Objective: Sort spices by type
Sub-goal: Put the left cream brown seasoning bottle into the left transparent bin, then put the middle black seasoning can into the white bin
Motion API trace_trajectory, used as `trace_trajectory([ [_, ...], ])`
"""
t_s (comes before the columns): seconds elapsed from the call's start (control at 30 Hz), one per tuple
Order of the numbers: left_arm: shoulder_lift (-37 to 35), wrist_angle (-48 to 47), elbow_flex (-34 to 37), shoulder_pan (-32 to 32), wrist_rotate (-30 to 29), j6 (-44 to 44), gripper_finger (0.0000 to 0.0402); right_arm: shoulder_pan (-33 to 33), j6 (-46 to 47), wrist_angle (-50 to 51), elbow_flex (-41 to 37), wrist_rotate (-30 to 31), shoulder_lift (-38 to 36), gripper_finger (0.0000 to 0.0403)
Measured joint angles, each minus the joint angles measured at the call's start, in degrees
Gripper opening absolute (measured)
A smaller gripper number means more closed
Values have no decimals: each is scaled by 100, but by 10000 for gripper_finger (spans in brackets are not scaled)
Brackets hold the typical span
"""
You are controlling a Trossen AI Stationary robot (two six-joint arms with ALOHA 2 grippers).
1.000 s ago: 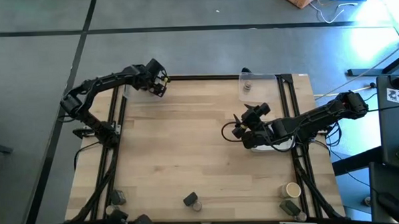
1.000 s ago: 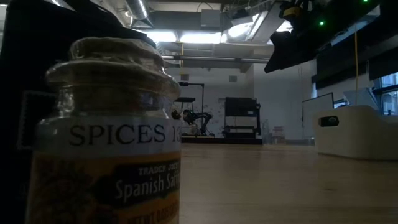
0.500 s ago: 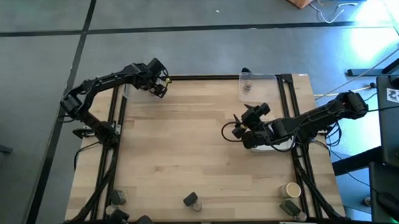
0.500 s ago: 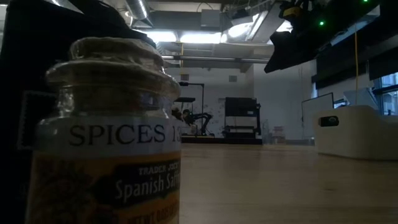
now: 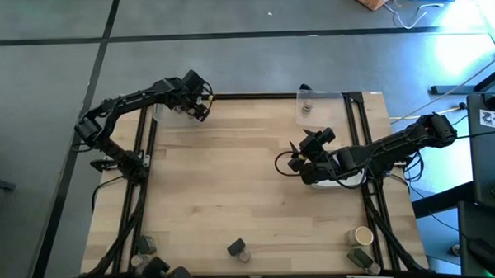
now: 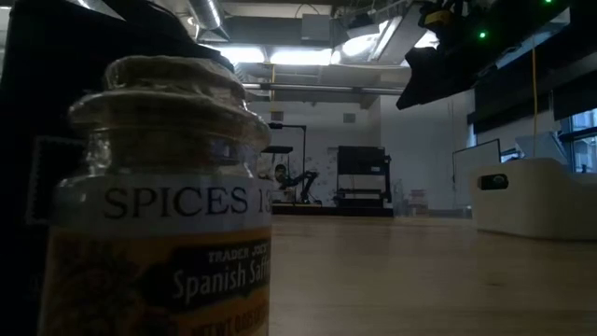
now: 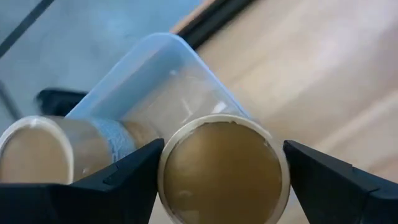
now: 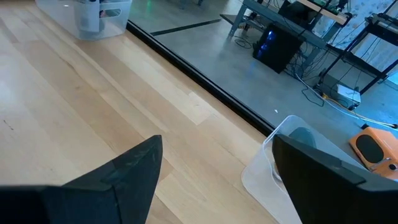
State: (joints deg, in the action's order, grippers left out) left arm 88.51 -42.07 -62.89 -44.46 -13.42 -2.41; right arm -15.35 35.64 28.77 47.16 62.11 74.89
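Left gripper (image 5: pixel 203 106) at far-left corner of table (image 5: pixel 233 189), over clear plastic tray (image 7: pixel 168 81). Jaws clamped on tan cylinder with pale round top (image 7: pixel 222 169), fingers (image 7: pixel 118 180) pressing it from both sides. Held cylinder poised at open mouth of tray. Second tan cylinder (image 7: pixel 43 152) already inside that tray, lying on its side, label band visible through the wall. No other contents discernible there.

Near-left corner of table: two small grey-capped containers (image 5: pixel 144 251) close together by the frame; type not resolvable from overhead.

Near edge, centre: dark grey boxy pack (image 5: pixel 236 247) touching a small grey-capped jar (image 5: pixel 246 255). Low view filled by glass jar (image 6: pixel 163 205) with cork-like top, label reading "SPICES" and "Spanish Saff…", yellow band beneath; whether this is the same jar cannot be told.

Far edge, right of centre: second clear plastic tray (image 5: pixel 322 103), holding one small jar (image 5: pixel 307 109) upright; same tray and contents seen at a distance in right wrist view (image 8: pixel 87 17).

Right gripper (image 5: pixel 296 160) hanging above table right of centre, jaws spread, nothing between them; bare wood below in wrist view. White rectangular dish (image 6: pixel 532 196) just behind that arm, near right edge; interior hidden.

Near-right corner: tan cylinder with pale round top, standing (image 5: pixel 363 235); dark grey boxy pack (image 5: pixel 361 259) just beside it, toward the edge.
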Motion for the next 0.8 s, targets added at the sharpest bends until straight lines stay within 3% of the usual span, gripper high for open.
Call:
trace_trajectory([
  [0.17, 0, 27, 0, 26, 563, 209, 306, 1, -4, 4, 0, 42, 0, 303],
  [0.5, -49, 66, -180, -178, 212, -33, 306, 2, -5, 7, 0, 40, 0, 303],
  [0.8, -788, 83, -465, 107, 278, 27, 306, 1, -11, 4, 0, 42, 0, 303],
])
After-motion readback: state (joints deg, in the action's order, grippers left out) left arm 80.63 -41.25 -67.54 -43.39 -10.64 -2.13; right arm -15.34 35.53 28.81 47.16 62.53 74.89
